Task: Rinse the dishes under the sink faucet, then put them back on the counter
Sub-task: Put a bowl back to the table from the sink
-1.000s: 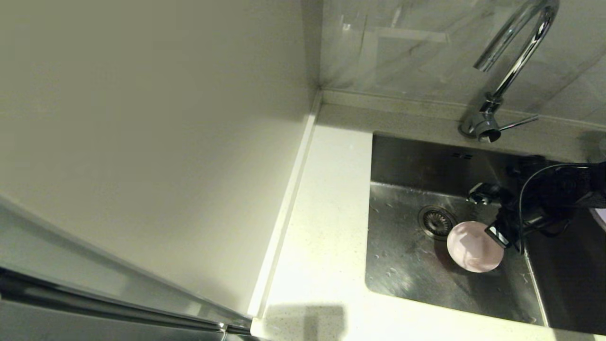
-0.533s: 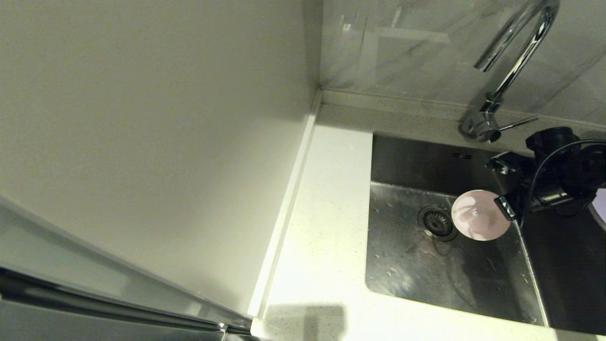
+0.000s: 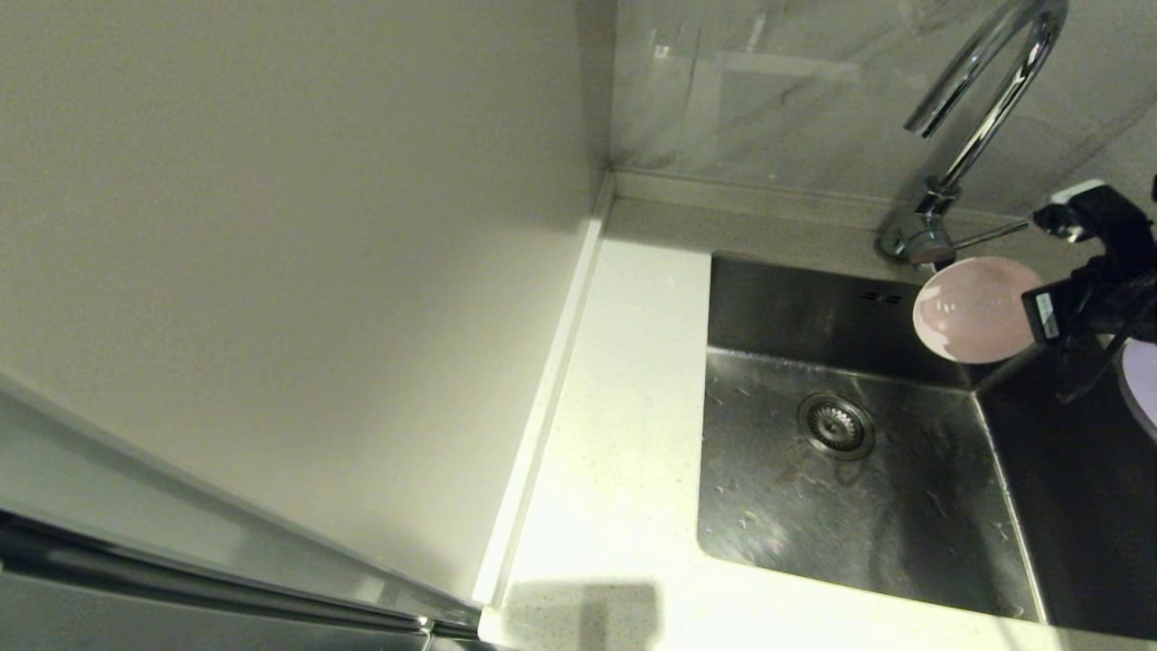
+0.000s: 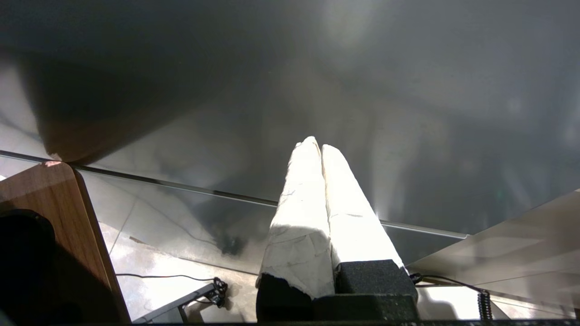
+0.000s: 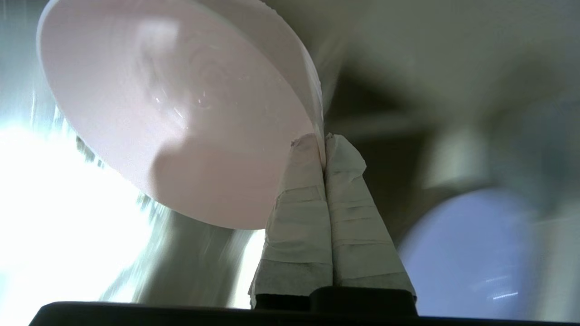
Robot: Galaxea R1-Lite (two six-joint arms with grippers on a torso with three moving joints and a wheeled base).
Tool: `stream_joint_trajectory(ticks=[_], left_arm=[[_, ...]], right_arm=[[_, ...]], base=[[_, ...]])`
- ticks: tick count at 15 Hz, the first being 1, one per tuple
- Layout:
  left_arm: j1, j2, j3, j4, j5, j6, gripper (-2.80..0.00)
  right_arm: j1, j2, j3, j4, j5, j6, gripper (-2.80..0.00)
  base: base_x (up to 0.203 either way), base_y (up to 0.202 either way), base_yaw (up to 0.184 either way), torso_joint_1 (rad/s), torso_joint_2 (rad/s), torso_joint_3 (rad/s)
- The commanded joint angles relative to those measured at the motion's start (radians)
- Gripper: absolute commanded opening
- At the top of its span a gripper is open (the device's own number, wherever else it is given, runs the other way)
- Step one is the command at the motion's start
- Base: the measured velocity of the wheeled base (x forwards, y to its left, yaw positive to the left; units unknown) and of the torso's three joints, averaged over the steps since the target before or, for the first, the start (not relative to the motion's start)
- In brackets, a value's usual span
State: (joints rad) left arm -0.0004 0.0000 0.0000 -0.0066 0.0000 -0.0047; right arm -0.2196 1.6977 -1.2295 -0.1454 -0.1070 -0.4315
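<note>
Worktop [image 3: 615, 434]: white, speckled, with a low raised strip along its wall side; it lies well to the left of the right gripper and below it, bordering the sink on the left and the near side.

Sink [image 3: 813, 506]: steel basin with water droplets on its floor. It sits below and to the left of the right gripper. The round drain strainer [image 3: 835, 425] is in the basin floor, uncovered, down and left of the held bowl. Two small overflow slots [image 3: 881, 296] show on the back wall, just left of the bowl.

Faucet [image 3: 981, 108]: chrome gooseneck, standing just left of the right gripper, its arched spout above the gripper. Its base [image 3: 915, 242] appears just above the bowl's upper left rim in the head view; contact cannot be determined. The thin side lever [image 3: 990, 235] points toward the gripper. No water stream is visible.

Bowl [image 3: 976, 309]: pale pink, round, clamped at its right rim by the right gripper and extending leftward from it, clear of the basin floor, over the sink's back right corner. The wrist view shows it tilted on edge with wet streaks inside [image 5: 181, 113].

Plate [image 3: 1141, 384]: lavender, only partly in view at the frame edge, just below and to the right of the right gripper; blurred in the wrist view [image 5: 462, 253].

Right gripper [image 5: 324, 156]: taped fingers pressed together on the bowl's rim.

Left gripper [image 4: 319, 149]: parked away from the sink, fingers closed together, holding nothing.
</note>
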Motion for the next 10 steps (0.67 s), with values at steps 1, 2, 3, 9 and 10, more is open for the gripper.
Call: stream_joint_trajectory(ticks=[1, 2, 3, 9, 10], left_arm=[[0.000, 0.000, 0.003, -0.001, 0.000, 0.000, -2.80], [0.000, 0.000, 0.003, 0.000, 0.000, 0.000, -2.80], [-0.001, 0.000, 0.003, 0.000, 0.000, 0.000, -2.80], [0.000, 0.000, 0.003, 0.000, 0.000, 0.000, -2.80], [0.000, 0.000, 0.003, 0.000, 0.000, 0.000, -2.80]], right_arm=[[-0.003, -0.149, 0.072, -0.196, -0.001, -0.006, -2.80], [-0.003, -0.191, 0.093, -0.296, -0.001, -0.006, -2.80], [-0.003, -0.217, 0.111, -0.383, -0.002, -0.007, -2.80], [-0.007, -0.325, 0.257, -0.847, -0.088, -0.048, -2.80], [-0.016, -0.343, 0.271, -0.908, -0.114, -0.047, -2.80]], base=[[0.000, 0.000, 0.000, 0.000, 0.00, 0.000], [0.000, 0.000, 0.000, 0.000, 0.00, 0.000], [0.000, 0.000, 0.000, 0.000, 0.00, 0.000], [0.000, 0.000, 0.000, 0.000, 0.00, 0.000], [0.000, 0.000, 0.000, 0.000, 0.00, 0.000]])
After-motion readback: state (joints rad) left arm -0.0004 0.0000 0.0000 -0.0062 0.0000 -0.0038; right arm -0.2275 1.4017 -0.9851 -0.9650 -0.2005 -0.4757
